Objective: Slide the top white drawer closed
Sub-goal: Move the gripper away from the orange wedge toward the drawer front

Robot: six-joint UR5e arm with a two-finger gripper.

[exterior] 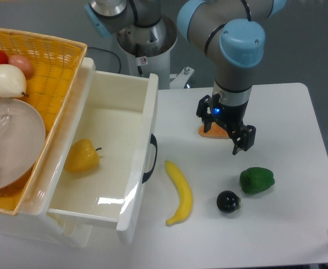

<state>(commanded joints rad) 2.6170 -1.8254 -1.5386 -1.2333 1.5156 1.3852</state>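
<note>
The top white drawer (136, 168) stands pulled far out at the left, its glossy tray open to view. A yellow bell pepper (81, 156) lies inside it. The black arched handle (151, 159) on the drawer front faces right, toward the table. My gripper (220, 131) hangs to the right of the drawer, well apart from the handle. It is open, with its black fingers (243, 140) spread over an orange object (210, 131) lying on the table.
A yellow wicker basket (52, 61) sits on the cabinet top at the left, holding a pinkish-beige plate (10, 143), tomatoes and a pale onion. A banana (181, 191), a green pepper (257, 180) and a small black round fruit (228, 202) lie on the white table (298, 123).
</note>
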